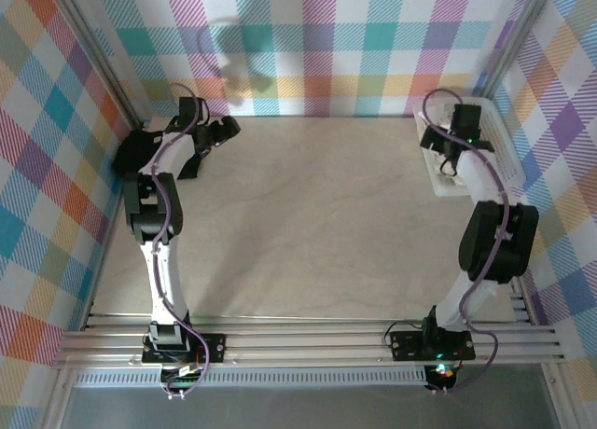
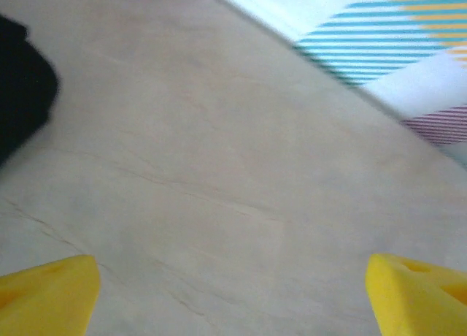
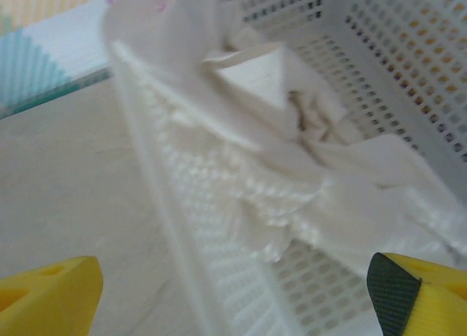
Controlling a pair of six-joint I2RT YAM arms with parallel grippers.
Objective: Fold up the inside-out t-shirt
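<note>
The inside-out t-shirt (image 3: 292,131) lies crumpled inside the white plastic basket (image 3: 408,73) at the far right corner of the table (image 1: 317,214), part of its cloth draped over the basket's near wall. The right gripper (image 3: 233,296) hangs just above that wall, its yellow fingers spread wide and holding nothing. The left gripper (image 2: 233,296) is equally wide open and empty over bare tabletop at the far left, with a black cloth (image 2: 22,88) beside it.
</note>
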